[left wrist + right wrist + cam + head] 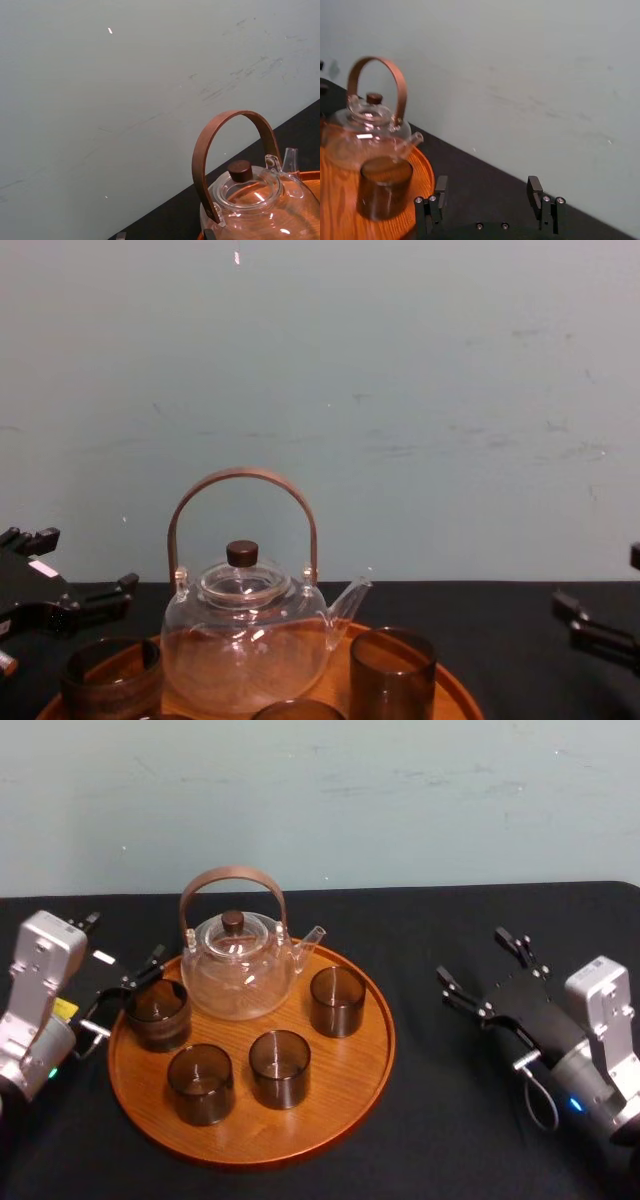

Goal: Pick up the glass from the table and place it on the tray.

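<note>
Your left gripper [120,942] sits at the left rim of the tray [350,1070]. Its fingers are spread wide and there is nothing between them. The chest view shows the same gripper [78,560] with both fingers well apart and empty.

The glass [157,1013] nearest this gripper stands upright on the tray, just inside the rim. It is below the gripper's inner finger and on the side toward the robot's body, not in the gap between the fingers. In the chest view that finger sits above the rim of the glass [110,675] with a gap showing. From the head view you cannot tell whether the gripper's body touches the glass.

Just past the glass from this gripper, toward the tray's middle, is the glass teapot [238,970]. It is upright, with its brown loop handle and dark lid knob, and the left wrist view looks across its top [260,200].

The other three glasses also stand upright on the tray, farther from the left gripper. One [337,1001] is beside the teapot's spout, and two [279,1068] [201,1083] are side by side toward the near rim.

Your right gripper [482,962] is over the black bench [450,1120], well apart from the tray's right rim. Its fingers are wide and empty, which the right wrist view [487,180] confirms. From there the tray, the teapot and the spout-side glass [385,187] lie off to one side of the fingers.
</note>
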{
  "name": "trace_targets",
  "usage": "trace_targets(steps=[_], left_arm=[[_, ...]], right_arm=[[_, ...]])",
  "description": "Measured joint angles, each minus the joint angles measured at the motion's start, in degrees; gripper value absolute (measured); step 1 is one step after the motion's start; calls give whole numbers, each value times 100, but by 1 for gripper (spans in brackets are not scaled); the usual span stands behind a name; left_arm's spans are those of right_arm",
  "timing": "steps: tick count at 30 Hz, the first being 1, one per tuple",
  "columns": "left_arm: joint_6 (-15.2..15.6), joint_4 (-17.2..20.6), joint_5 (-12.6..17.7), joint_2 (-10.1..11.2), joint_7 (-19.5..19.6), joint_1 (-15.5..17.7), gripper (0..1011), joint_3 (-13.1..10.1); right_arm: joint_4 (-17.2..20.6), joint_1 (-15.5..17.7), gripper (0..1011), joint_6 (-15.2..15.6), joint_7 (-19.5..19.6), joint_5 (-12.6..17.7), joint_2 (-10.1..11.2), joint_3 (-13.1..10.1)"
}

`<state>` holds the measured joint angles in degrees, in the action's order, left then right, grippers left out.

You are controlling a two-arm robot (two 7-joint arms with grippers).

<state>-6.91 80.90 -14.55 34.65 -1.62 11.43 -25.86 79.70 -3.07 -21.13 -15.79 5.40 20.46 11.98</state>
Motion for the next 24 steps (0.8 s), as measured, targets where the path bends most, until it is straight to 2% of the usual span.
trace_targets(steps=[24], left_arm=[[0,0,0,0,0,0,1001,0]], right_arm=[[-1,-67,1002,-10,-62,47,7,42]])
